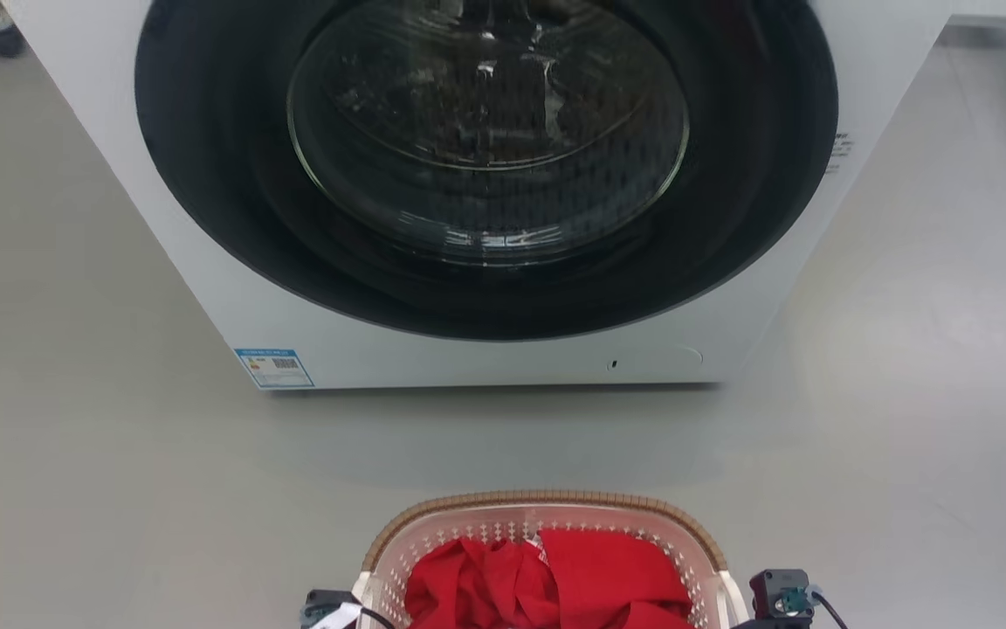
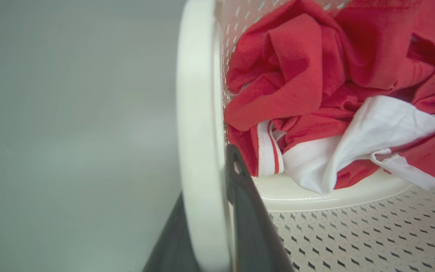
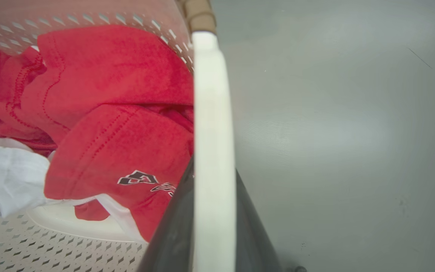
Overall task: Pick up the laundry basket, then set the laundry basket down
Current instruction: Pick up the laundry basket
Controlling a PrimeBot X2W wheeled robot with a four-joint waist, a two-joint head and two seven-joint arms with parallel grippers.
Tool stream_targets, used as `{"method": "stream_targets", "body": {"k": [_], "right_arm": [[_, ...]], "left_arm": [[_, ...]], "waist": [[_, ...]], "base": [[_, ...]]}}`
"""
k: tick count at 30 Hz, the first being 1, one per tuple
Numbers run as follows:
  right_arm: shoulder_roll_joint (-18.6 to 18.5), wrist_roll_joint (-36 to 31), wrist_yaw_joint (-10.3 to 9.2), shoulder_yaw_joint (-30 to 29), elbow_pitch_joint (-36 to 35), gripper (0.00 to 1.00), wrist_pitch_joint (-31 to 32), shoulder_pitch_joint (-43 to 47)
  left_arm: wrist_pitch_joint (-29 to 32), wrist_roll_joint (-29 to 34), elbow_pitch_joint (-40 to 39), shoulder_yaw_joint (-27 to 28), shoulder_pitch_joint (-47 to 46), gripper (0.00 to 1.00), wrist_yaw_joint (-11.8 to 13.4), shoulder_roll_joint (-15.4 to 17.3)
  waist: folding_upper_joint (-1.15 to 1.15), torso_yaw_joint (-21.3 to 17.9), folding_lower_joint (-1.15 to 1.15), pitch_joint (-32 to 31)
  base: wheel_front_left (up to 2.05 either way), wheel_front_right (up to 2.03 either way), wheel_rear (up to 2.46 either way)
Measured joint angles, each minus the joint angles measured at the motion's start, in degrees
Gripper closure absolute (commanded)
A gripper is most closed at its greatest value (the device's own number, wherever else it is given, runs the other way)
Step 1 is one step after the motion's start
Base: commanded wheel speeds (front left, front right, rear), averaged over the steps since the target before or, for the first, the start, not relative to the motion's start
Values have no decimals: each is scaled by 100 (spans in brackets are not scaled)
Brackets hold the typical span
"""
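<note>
A pale grey floor [image 1: 75,437] spreads across the room, and on it stands a white washing machine [image 1: 468,362], its front taken up by a big round dark door [image 1: 206,218] with a domed glass window [image 1: 485,131] that is shut. In front of the machine, with a stretch of bare floor between, is the laundry basket [image 1: 468,537], pale and perforated with a brown woven-look rim, its far end turned towards the machine. From where I stand I cannot tell whether it rests on the floor or hangs just above it. Crumpled red clothes [image 1: 555,577] fill most of the basket, and a white garment [image 2: 372,128] lies bunched among them near the bottom. On the basket's left side a smooth white handle [image 2: 198,132] runs along the edge, and the left end effector [image 2: 208,177] is clenched on it, one dark finger on the outer side and the other on the inner side against the perforated wall. The right end effector [image 3: 213,170] grasps the matching right handle [image 3: 212,113] the same way, a dark finger on each side of the white bar. A small blue and white sticker [image 1: 274,367] sits at the lower left corner of the machine's front. On one red garment there is a small dark and white printed logo [image 3: 142,179].
</note>
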Motion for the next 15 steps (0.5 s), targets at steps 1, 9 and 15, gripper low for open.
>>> {"method": "stream_targets", "body": {"k": [1,9,15], "right_arm": [[3,35,0,29,-7,100,21,59],[-1,250,-7,227,-94,100,151,386],[-8,350,-8,327,-141,100,201,411]], "left_arm": [[4,-4,9,-19,60,100,-1,2],[118,-40,32,-130,352,100,-40,26],[152,-78,32,-145,359,100,-40,49]], "waist": [[0,5,0,-88],[0,38,0,-672],[0,49,0,-872]], "base": [[0,0,0],[0,0,0],[0,0,0]]}}
